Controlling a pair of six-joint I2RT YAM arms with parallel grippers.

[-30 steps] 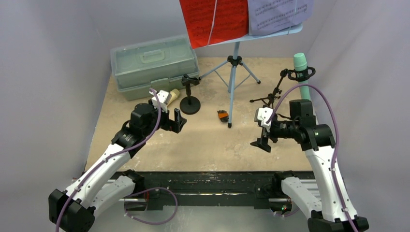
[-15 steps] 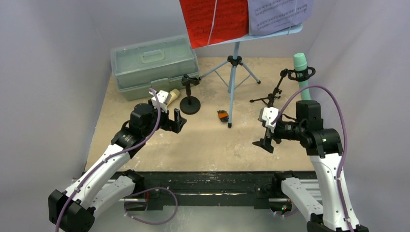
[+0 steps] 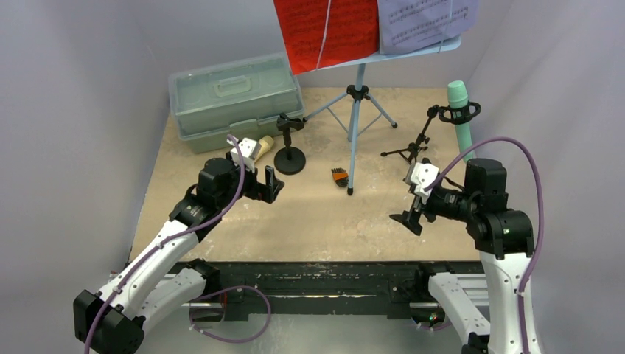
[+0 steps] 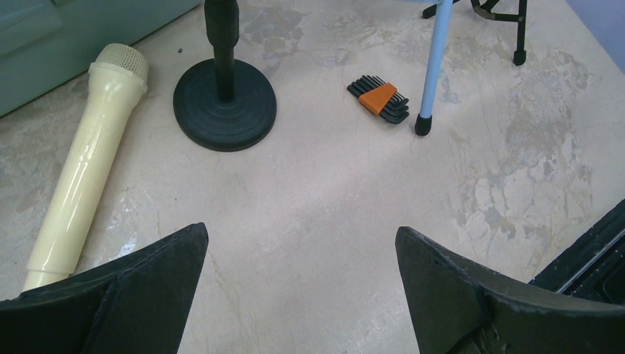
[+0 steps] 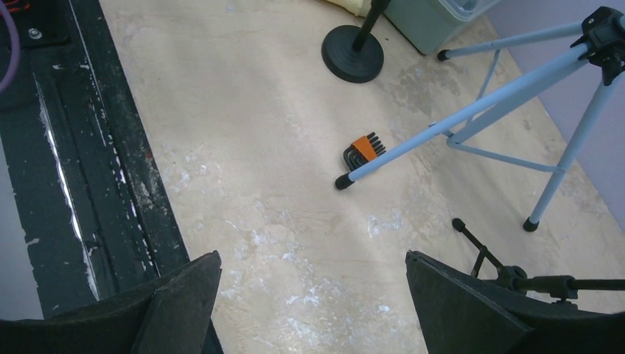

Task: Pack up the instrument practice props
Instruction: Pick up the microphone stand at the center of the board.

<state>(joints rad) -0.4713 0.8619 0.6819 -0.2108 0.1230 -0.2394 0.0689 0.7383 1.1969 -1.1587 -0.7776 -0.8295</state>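
Seen from the top, the left fingers (image 3: 273,182) are wide open and hold nothing. They hang over the tabletop (image 3: 309,221) close to the tan microphone (image 3: 259,148), which lies flat in front of the pale green case (image 3: 232,96). The round-base holder (image 3: 290,158) stands just beside this microphone. The right fingers (image 3: 407,219) are also fully spread and empty, near the ring-top tripod holder (image 3: 420,144). The teal microphone (image 3: 461,110) stands upright in its ring. At the back, the light-blue music rack (image 3: 357,110) stands on its tripod legs and carries the red sheet (image 3: 324,33) and the purple sheet (image 3: 424,22). A small hex key set (image 3: 339,177) lies beside the front leg.

In the left wrist view only bare tabletop is between the open fingers. The tan microphone lies at the left with its head toward the case, near the round base but not touching it.

In the right wrist view the open fingers also have nothing between them. The hex key set lies just beside the foot of the blue leg, and one black tripod leg shows at the lower right.
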